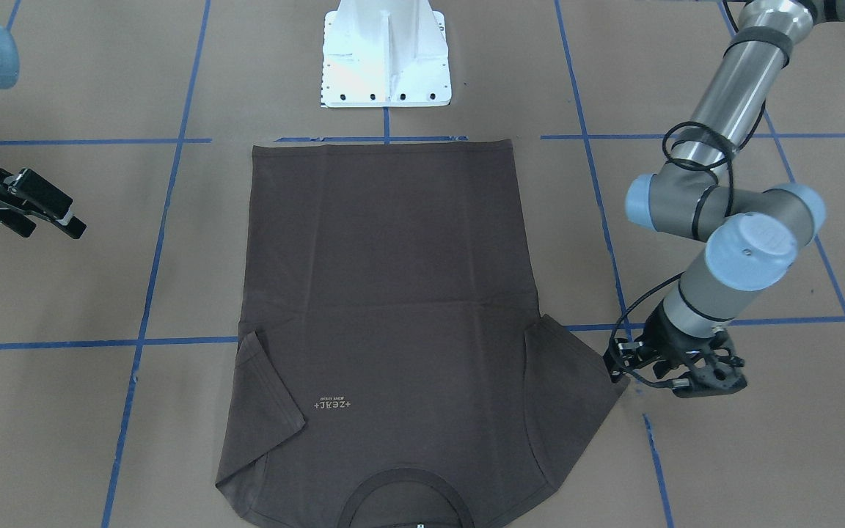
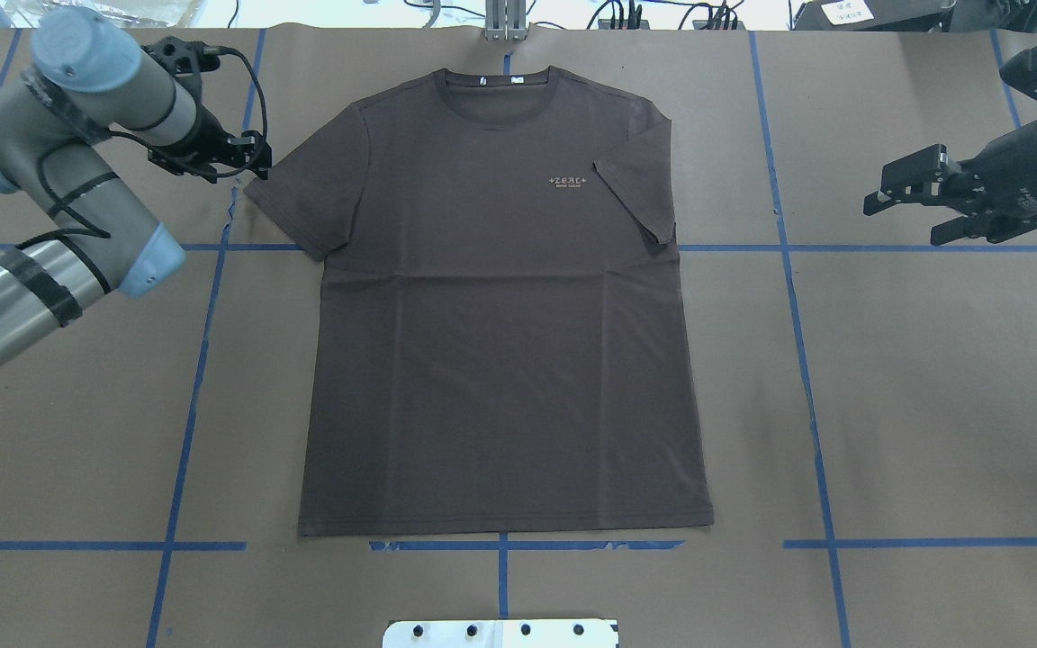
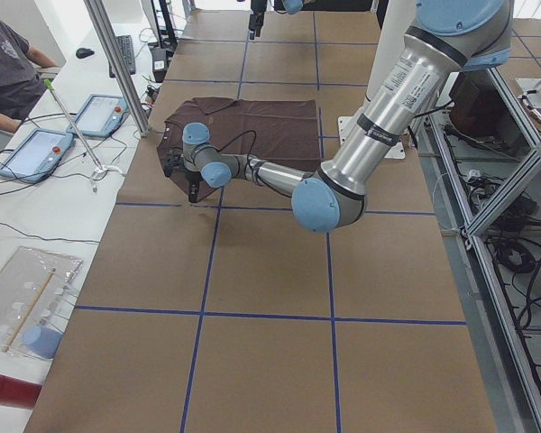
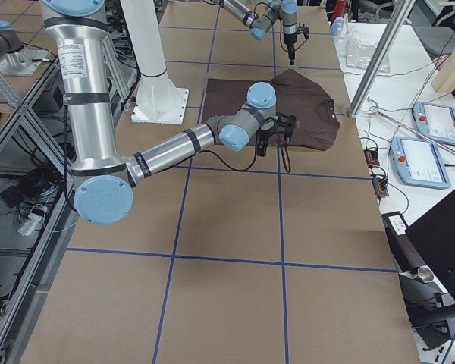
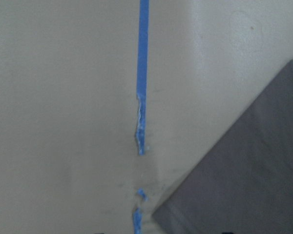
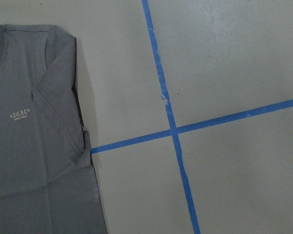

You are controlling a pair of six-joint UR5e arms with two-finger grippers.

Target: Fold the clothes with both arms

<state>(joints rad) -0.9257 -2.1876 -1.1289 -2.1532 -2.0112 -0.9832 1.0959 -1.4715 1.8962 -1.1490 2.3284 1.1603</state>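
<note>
The dark brown-grey T-shirt [image 2: 500,342] lies flat and face up on the brown table, collar [image 2: 505,83] at the far side, pale logo [image 2: 570,182] showing. Its sleeve on the overhead view's right [image 2: 635,193] is folded in over the chest; the other sleeve [image 2: 302,202] lies spread out. My left gripper [image 2: 244,166] points down just beside that spread sleeve's outer tip and looks open and empty; the left wrist view shows the sleeve corner [image 5: 244,170]. My right gripper [image 2: 904,216] is open and empty, held well off to the shirt's right; the shirt edge [image 6: 39,122] shows in its wrist view.
Blue tape lines [image 2: 798,315] grid the table. The white pedestal base [image 1: 386,55] stands just behind the shirt's hem. In the exterior left view a side table with tablets [image 3: 36,149], a metal post [image 3: 117,63] and a seated person [image 3: 4,63] lies beyond the collar end.
</note>
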